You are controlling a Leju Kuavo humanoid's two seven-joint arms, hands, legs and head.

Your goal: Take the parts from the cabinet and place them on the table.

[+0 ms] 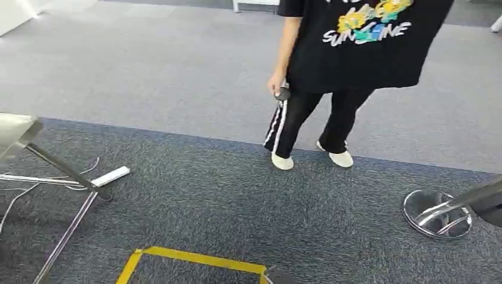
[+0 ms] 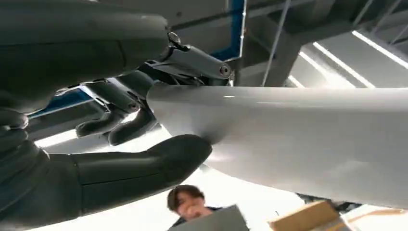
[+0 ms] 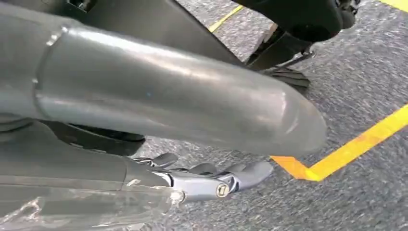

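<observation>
Gripping hand: left hand [image 2: 96,125], closed on the pale part [image 2: 298,139]; thick grey thumb [image 2: 149,161] pressed against one face, darker fingers [image 2: 192,62] wrapped over the opposite edge.
Task's thing: smooth, glossy, off-white, broad and gently curved; clamped at one end between thumb and fingers, the rest reaching away from the hand and out of the left wrist picture.
Behind the part: ceiling beams and strip lights, a person's head [image 2: 185,199] and a brown cardboard box [image 2: 308,219] just beside it.
Right hand [image 3: 168,125]: grey thumb [image 3: 183,96] lying long across the right wrist picture, darker fingers [image 3: 231,179] stretched out straight beyond it; something clear and crinkled [image 3: 72,211] alongside the fingers; held or merely close by, cannot tell, so open or closed cannot be told either.
Under the right hand: dark speckled carpet [image 3: 365,82] with a corner of yellow tape [image 3: 356,147].
Head view, bottom centre: yellow tape corner [image 1: 195,258] on dark carpet [image 1: 237,195].
Head view, left: slanted metal frame legs [image 1: 65,168], thin cables and a white power strip [image 1: 110,176] on the floor.
Head view, lower right: round chrome base [image 1: 437,214].
Head view, upper centre: standing person [image 1: 355,53] in a black printed T-shirt, black trousers and white shoes, feet at the seam between dark and lighter carpet; small dark object [image 1: 283,93] in the lowered hand [image 1: 276,83].
</observation>
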